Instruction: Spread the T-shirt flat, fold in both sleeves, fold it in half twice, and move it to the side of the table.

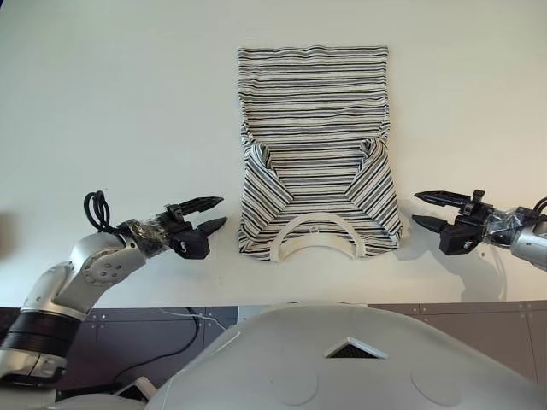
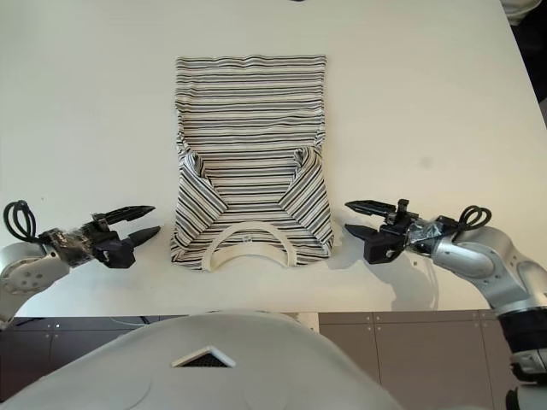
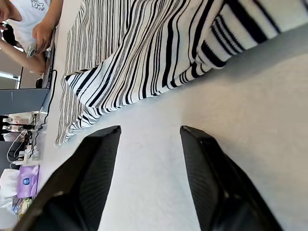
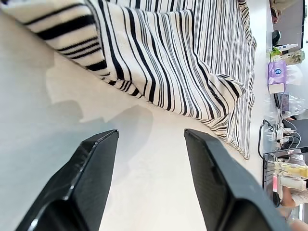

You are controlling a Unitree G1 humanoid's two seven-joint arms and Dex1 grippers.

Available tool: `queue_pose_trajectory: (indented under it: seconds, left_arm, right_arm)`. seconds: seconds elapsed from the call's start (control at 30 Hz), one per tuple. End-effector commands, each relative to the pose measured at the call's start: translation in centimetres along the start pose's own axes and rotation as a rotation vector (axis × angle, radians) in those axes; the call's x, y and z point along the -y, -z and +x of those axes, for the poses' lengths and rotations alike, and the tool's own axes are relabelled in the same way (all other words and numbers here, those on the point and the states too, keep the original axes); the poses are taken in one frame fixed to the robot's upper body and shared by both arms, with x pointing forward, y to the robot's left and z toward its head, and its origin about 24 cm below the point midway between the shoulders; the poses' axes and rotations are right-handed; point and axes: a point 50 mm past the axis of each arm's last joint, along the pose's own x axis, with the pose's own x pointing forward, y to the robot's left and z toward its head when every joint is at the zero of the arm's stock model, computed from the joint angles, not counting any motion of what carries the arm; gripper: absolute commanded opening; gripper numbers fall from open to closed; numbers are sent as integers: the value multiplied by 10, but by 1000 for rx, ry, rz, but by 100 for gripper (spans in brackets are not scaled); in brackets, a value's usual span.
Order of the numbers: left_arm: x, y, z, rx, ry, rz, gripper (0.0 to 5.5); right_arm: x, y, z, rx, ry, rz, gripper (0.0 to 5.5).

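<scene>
T-shirt (image 1: 316, 145) lies flat mid-table (image 1: 111, 102), sleeves already folded in, long axis running away from robot, collar (image 1: 314, 242) at the near end. Left gripper (image 1: 222, 211) and right gripper (image 1: 416, 208) sit beside that near end, one per side, approx. equally close, both w/ fingers apart, holding nothing.

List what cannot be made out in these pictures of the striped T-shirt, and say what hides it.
- T-shirt underside and the table beneath it: covered by the cloth, both eye views.
- Cloth under the folded-in sleeves: covered by the sleeves, both eye views.
- Small items beyond the table's far end: too small to identify, right wrist view.
</scene>
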Motion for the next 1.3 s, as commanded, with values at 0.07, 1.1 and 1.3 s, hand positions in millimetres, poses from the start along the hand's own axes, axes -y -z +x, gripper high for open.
queue_pose_trajectory:
  seconds: [0.07,1.1,1.3]
  left_arm:
    - [27,-7,12,70,195,-12,301]
    - [71,-13,19,166,358,-14,96]
    - [71,-21,17,185,349,-87,43]
  right_arm:
    - [-8,-18,4,104,-87,-14,252]
    - [-21,-19,24,120,-57,-30,12]
    - [-24,-15,25,101,-58,6,10]
